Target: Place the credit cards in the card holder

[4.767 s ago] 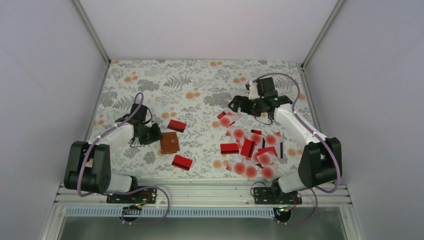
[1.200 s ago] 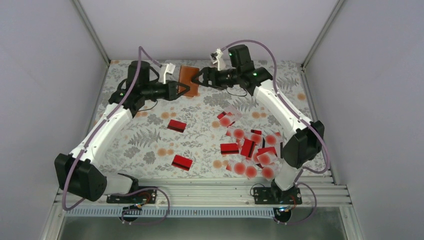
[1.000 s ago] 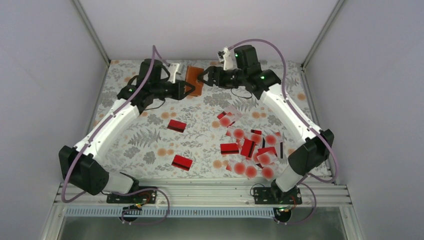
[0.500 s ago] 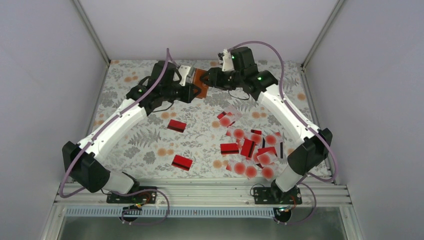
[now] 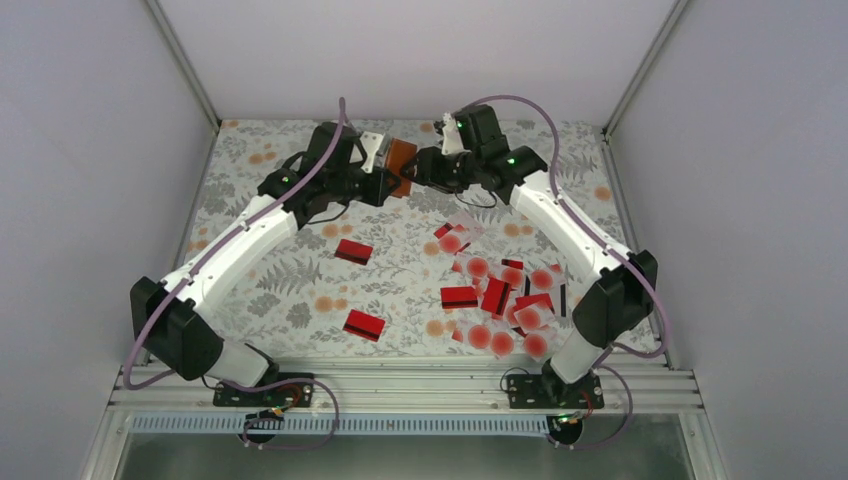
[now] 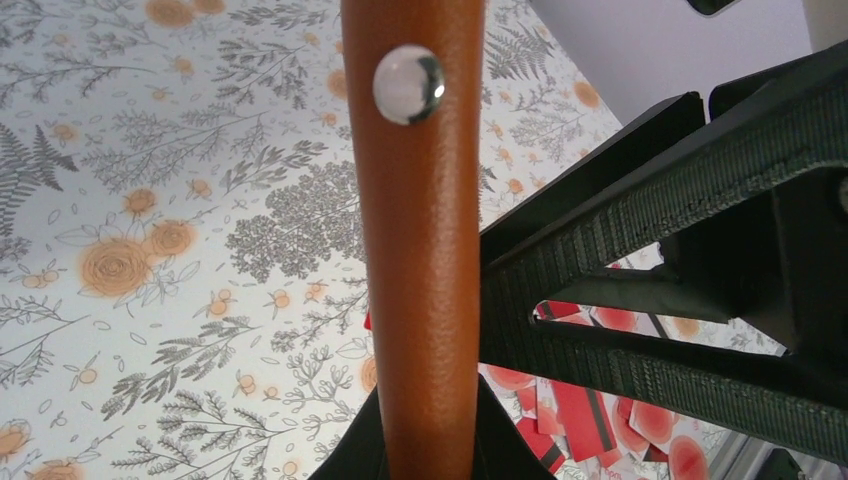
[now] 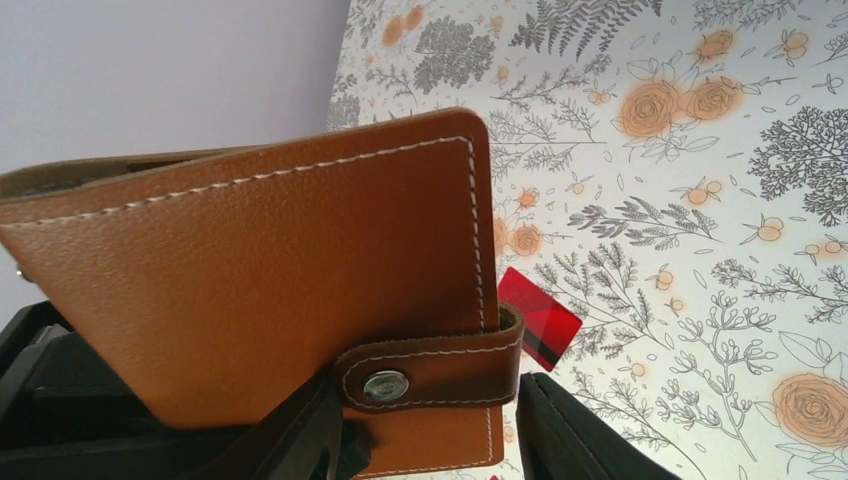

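Observation:
The brown leather card holder (image 5: 401, 157) hangs in the air over the far middle of the table. My left gripper (image 5: 392, 183) is shut on its lower edge. In the left wrist view the card holder (image 6: 425, 250) stands edge-on out of the left gripper (image 6: 430, 435). My right gripper (image 5: 421, 170) meets it from the right. In the right wrist view the right gripper (image 7: 425, 388) is closing around the snap strap (image 7: 430, 372). The credit cards (image 5: 500, 295) lie in a heap at the near right.
Two loose red cards (image 5: 353, 250) (image 5: 364, 325) lie left of the heap on the flowered table (image 5: 280, 200). One red card (image 7: 540, 320) shows to the right of the holder in the right wrist view. Grey walls close in the back and both sides.
My left arm has carried the card holder to the right, toward the right gripper. The right gripper has narrowed around the strap and shifted slightly.

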`<control>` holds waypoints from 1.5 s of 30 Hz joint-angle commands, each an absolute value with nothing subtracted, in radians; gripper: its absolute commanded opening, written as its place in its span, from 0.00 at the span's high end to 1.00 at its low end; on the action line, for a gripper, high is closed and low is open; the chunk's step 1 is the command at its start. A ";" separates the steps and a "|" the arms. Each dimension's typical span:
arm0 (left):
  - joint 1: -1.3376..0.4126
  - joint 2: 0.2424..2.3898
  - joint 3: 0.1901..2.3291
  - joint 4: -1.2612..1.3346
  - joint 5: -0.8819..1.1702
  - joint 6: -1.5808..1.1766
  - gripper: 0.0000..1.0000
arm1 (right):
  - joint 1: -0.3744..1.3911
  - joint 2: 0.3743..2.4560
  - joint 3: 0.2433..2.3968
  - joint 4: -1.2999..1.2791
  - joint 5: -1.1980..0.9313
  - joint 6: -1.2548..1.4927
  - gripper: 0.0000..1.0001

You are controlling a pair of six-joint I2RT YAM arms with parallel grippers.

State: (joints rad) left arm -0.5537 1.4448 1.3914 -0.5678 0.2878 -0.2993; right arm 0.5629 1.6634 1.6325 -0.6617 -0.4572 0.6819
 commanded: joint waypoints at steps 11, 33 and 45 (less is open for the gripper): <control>-0.614 1.453 1.453 -0.539 0.321 -0.225 0.98 | 0.578 1.758 1.702 -0.761 -0.383 0.684 0.68; -0.716 1.477 1.489 -0.584 0.224 -0.201 0.98 | 0.580 1.805 1.706 -0.912 -0.268 0.655 0.92; -0.716 1.428 1.436 -0.586 0.175 -0.235 0.98 | 0.580 1.790 1.650 -0.963 -0.191 0.635 0.96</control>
